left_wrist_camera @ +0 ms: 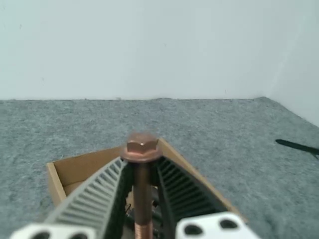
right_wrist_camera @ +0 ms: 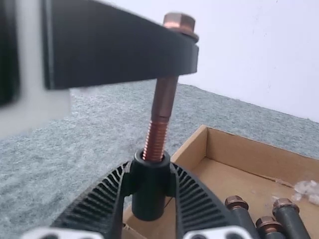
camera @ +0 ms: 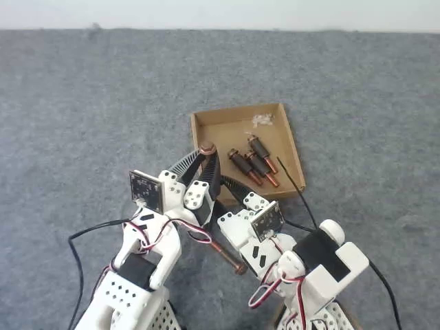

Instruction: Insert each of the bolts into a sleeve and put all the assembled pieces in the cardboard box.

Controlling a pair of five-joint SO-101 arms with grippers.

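Left fingers (left_wrist_camera: 104, 189) clamp the copper hex-head bolt (left_wrist_camera: 142, 149) by its shank (stiff, light, probably slippery), threaded tip just inside the black cylindrical sleeve (right_wrist_camera: 148, 196) pinched by right fingers (right_wrist_camera: 194, 204).

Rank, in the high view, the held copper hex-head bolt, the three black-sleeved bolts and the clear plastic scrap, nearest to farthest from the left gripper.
1. The copper hex-head bolt, clamped in the left gripper.
2. The black-sleeved bolts, lying in the cardboard box.
3. The clear plastic scrap, at the box's far corner.
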